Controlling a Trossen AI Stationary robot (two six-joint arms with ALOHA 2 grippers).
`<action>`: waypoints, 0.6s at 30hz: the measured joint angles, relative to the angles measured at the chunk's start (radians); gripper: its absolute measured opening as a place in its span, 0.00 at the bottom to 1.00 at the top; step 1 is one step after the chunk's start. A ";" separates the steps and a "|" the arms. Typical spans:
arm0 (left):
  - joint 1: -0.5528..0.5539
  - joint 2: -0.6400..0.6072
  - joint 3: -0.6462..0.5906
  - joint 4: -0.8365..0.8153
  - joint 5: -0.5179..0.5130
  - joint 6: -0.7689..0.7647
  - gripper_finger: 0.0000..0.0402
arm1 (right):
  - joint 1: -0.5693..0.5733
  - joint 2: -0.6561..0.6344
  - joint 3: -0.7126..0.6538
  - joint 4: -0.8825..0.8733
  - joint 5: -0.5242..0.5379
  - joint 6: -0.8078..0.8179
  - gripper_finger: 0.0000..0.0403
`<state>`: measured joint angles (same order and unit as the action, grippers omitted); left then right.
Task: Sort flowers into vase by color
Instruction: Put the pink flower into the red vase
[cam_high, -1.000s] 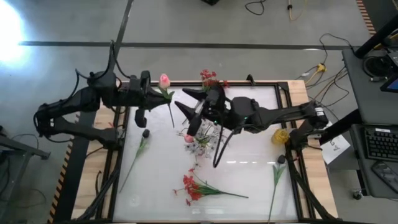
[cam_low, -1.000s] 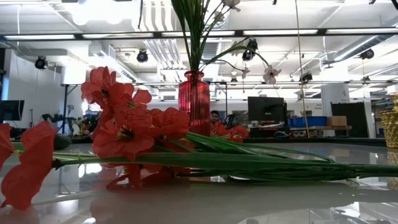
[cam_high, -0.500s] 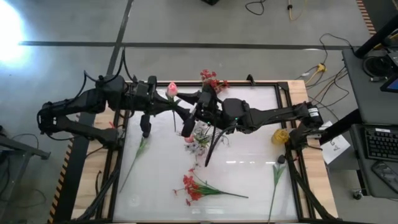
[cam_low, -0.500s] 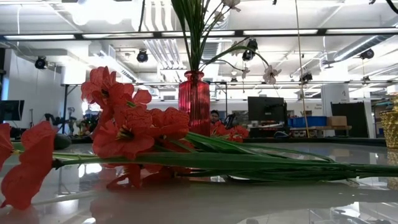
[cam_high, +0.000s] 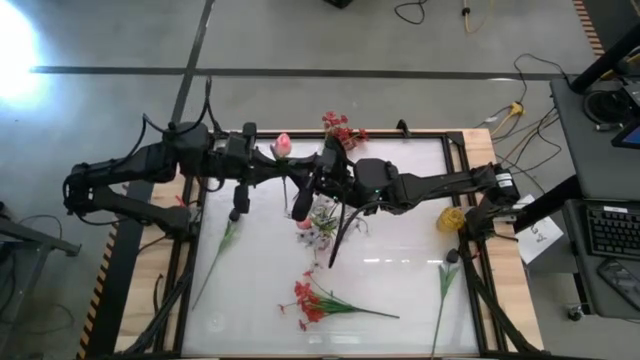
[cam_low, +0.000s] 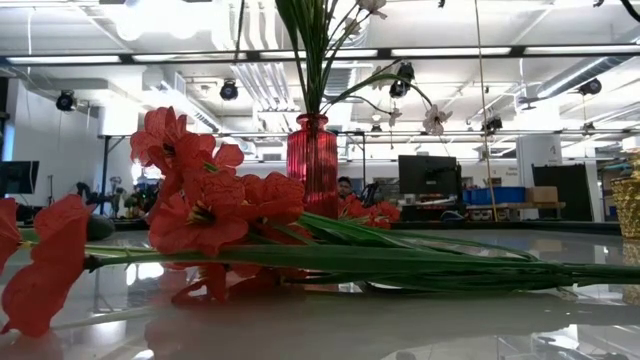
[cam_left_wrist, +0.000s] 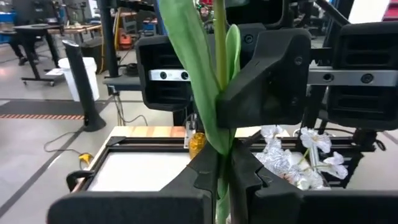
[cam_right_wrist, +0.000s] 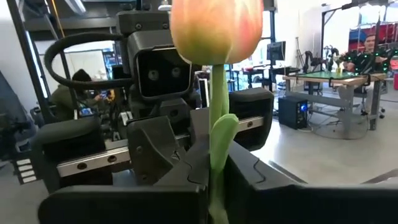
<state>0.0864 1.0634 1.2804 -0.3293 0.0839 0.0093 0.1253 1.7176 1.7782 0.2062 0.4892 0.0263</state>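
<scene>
A pink-bud flower (cam_high: 283, 145) hangs over the table's far middle. My left gripper (cam_high: 275, 172) comes from the left and my right gripper (cam_high: 308, 180) from the right, and both are shut on its green stalk. The bud (cam_right_wrist: 216, 28) stands just past my right fingers. A red vase (cam_low: 313, 160) with green stalks and white blossoms stands mid-table under my right arm. A red-blossom spray (cam_high: 315, 298) lies flat near the front edge. My left gripper (cam_left_wrist: 222, 177) pinches the stalk and its long leaf (cam_left_wrist: 219, 146) between both fingers, which come level from the table's left and lie across the stalk. The flower is clear of the table. My right gripper (cam_right_wrist: 212, 180) pinches the stalk with a small leaf (cam_right_wrist: 216, 140) a short way below the bud. Its fingers come level from the table's right and lie across the stalk.
A yellow vase (cam_high: 451, 218) stands at the right. Red blossoms (cam_high: 337, 125) sit at the far edge. Green stalks lie on the left (cam_high: 218, 255) and right (cam_high: 442, 285) of the white tabletop (cam_high: 400, 250). In the low view the red spray (cam_low: 210, 215) fills the foreground.
My left gripper has carried the pink-bud flower toward the table's right and a little nearer, up to my right gripper. My right gripper, open a second ago, has shut on the stalk. The flower stays lifted clear.
</scene>
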 joint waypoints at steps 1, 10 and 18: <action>0.000 0.000 0.000 0.001 -0.011 0.000 0.01 | 0.000 0.000 0.000 0.001 0.000 0.000 0.03; 0.001 -0.101 0.000 -0.122 -0.106 0.009 0.24 | 0.001 -0.045 0.000 -0.018 0.008 -0.046 0.03; 0.000 -0.256 -0.016 -0.412 -0.203 -0.087 0.43 | 0.013 -0.218 0.000 -0.172 0.106 -0.080 0.03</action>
<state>0.0864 0.8074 1.2647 -0.7416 -0.1196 -0.0780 0.1380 1.4998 1.7782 0.0346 0.5949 -0.0540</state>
